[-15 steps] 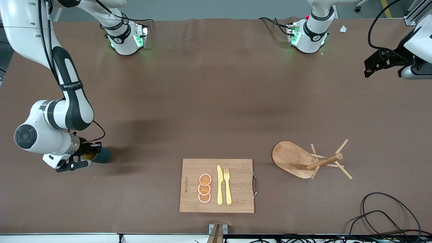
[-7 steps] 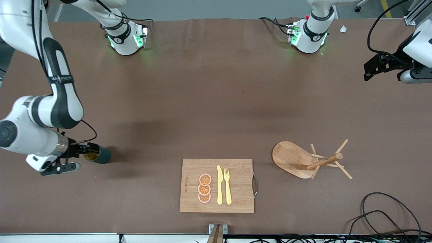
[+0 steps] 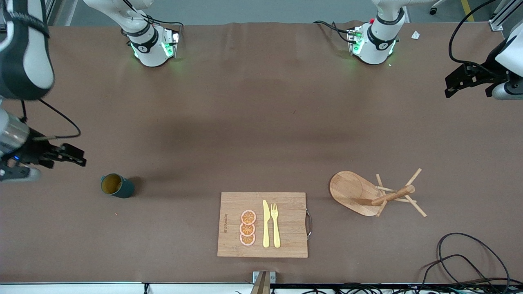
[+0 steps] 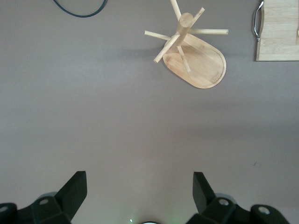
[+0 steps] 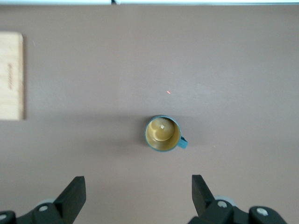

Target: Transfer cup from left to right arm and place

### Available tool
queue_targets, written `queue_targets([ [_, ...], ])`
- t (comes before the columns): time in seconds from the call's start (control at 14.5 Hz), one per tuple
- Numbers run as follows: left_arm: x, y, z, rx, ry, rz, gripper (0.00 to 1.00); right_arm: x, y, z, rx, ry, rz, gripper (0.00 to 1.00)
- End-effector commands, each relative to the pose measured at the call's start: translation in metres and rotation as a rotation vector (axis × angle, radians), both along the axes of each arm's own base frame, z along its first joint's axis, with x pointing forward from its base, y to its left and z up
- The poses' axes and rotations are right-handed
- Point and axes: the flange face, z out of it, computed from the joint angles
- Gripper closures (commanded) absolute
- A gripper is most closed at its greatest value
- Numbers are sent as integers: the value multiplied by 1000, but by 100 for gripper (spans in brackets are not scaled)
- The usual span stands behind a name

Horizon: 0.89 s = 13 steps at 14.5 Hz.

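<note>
The cup point(image 3: 117, 185), dark teal with a mustard-brown inside, stands upright and alone on the brown table toward the right arm's end. In the right wrist view the cup point(image 5: 162, 133) shows from above, its small handle sticking out to one side. My right gripper point(image 3: 67, 157) hangs open and empty over the table edge at that end, clear of the cup; its fingers point(image 5: 74, 191) stand wide apart with bare table between them. My left gripper point(image 3: 457, 81) waits open and empty over the left arm's end of the table, its fingers point(image 4: 77, 186) also spread.
A wooden peg stand point(image 3: 367, 194) stands upright toward the left arm's end. A bamboo cutting board point(image 3: 286, 228) near the front edge carries orange slices, a yellow knife and a fork. Black cables point(image 3: 470, 261) loop at the front corner.
The right gripper has opened, let go of the cup, risen and drawn away toward the table's end. The cup stays where it was set. The left gripper has barely shifted.
</note>
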Motion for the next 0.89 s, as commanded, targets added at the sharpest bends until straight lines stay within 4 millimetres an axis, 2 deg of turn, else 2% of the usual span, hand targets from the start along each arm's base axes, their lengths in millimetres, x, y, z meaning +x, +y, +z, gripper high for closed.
queue_targets([
  [0.0, 1, 5, 5, 0, -9, -17, 0, -34, 9, 39, 5, 10, -130, 0],
  [0.14, 1, 7, 5, 0, -9, -12, 0, -60, 15, 85, 11, -41, -129, 0],
  [0.28, 0, 8, 6, 0, -12, -11, 0, -71, 14, 104, 9, -70, -103, 0],
  [0.55, -1, 8, 5, 2, 0, -33, 0, -84, 12, 115, -7, -68, 27, 0],
  [0.83, -2, 8, 2, 3, 21, -45, 0, -91, 12, 98, -7, -22, 26, 0],
])
